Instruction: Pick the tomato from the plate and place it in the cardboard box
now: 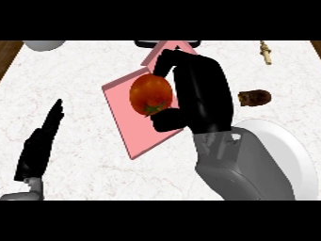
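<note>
- We see our right hand (194, 92) curled round the red tomato (151, 94), with fingers above it and the thumb below it
- The tomato is up over the pink box (132, 127), which looks flat and pink, not like brown cardboard
- We cannot tell if the tomato touches the box or is just above it
- The white plate (288, 146) sits on the right, partly hidden under our grey right forearm, and the tomato is not on it
- Our left hand (41, 141) rests on the left side with its fingers straight, holding nothing
- A small brown thing (254, 98) lies just past the plate, near our right hand
- A thin wooden thing (266, 52) lies far back on the right of the white marble counter (72, 84)
- A white round thing (43, 44) peeks in at the back left
</note>
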`<state>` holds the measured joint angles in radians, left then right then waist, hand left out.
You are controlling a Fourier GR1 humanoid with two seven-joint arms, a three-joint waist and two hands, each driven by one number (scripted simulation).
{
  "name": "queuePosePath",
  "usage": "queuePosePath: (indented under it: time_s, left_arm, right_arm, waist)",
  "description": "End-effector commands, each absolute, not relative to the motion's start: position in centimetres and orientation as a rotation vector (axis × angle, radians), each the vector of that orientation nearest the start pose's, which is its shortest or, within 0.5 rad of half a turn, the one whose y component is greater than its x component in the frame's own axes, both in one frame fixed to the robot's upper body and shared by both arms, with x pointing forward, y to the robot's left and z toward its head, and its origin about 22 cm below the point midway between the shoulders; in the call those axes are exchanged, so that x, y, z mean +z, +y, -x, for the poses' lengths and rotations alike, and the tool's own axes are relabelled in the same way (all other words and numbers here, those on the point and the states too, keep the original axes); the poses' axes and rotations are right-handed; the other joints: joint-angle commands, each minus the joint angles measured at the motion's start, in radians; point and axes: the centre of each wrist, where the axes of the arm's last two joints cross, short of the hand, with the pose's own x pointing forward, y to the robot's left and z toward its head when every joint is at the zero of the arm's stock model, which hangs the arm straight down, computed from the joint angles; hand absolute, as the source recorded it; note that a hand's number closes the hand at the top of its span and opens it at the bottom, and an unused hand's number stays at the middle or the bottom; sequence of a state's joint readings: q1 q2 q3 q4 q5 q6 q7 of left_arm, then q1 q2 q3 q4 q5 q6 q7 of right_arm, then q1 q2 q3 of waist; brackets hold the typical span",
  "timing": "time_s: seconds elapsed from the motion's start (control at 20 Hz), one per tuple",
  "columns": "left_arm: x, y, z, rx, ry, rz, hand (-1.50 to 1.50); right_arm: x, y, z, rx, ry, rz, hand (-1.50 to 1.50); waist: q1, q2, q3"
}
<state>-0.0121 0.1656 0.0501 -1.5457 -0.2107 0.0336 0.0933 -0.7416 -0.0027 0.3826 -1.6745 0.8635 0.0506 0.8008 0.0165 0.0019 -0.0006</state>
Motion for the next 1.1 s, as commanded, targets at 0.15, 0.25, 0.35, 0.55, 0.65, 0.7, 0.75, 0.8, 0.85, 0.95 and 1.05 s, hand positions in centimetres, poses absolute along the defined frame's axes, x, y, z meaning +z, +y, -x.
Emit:
queuePosePath:
  time_s: [0.15,0.25,0.35,0.55,0.65,0.7,0.75,0.8,0.85,0.95,1.05]
  left_arm:
    - [1.6,26.4,-24.6,-0.222,-1.459,-0.358,0.0]
    - [1.1,27.1,-24.0,-0.255,-1.457,-0.351,0.0]
    - [1.8,27.3,-24.3,-0.233,-1.463,-0.356,0.0]
    - [1.8,27.7,-24.5,-0.226,-1.469,-0.363,0.0]
    - [1.1,27.7,-24.7,-0.252,-1.469,-0.361,0.0]
    - [0.8,27.5,-25.0,-0.248,-1.479,-0.335,0.0]
    - [2.2,28.1,-25.2,-0.275,-1.479,-0.333,0.0]
    - [0.7,27.3,-24.1,-0.236,-1.49,-0.324,0.0]
    - [0.8,26.8,-24.4,-0.258,-1.494,-0.338,0.0]
    - [0.1,26.6,-25.6,-0.26,-1.463,-0.334,0.0]
    - [1.4,26.4,-26.1,-0.261,-1.472,-0.326,0.0]
  right_arm:
    - [18.6,-1.7,-34.3,0.772,-1.597,0.787,1.5]
    - [20.0,-0.7,-35.7,0.783,-1.573,0.754,1.5]
    - [16.9,-0.3,-36.0,0.779,-1.543,0.753,1.5]
    - [15.0,-0.6,-38.5,0.83,-1.464,0.751,1.5]
    - [14.0,0.4,-38.2,0.809,-1.445,0.78,1.5]
    - [12.4,-0.9,-39.2,0.743,-1.408,0.772,1.5]
    - [12.4,0.0,-38.4,0.732,-1.371,0.744,-1.5]
    - [11.1,-1.3,-39.5,0.727,-1.388,0.752,-1.5]
    - [12.4,-0.2,-39.5,0.717,-1.405,0.744,-1.5]
    - [11.3,-1.2,-40.3,0.727,-1.417,0.731,-1.5]
    - [11.7,-0.7,-40.3,0.704,-1.444,0.701,-1.5]
  waist:
    - [0.021,0.004,0.0]
    - [0.025,0.005,0.0]
    - [0.024,0.005,0.0]
    - [0.026,0.007,0.0]
    - [0.033,0.007,0.0]
    - [0.054,0.016,-0.001]
    - [0.058,0.012,0.0]
    - [0.061,0.016,0.0]
    - [0.06,0.014,0.0]
    - [0.051,0.018,0.0]
    - [0.049,0.014,0.0]
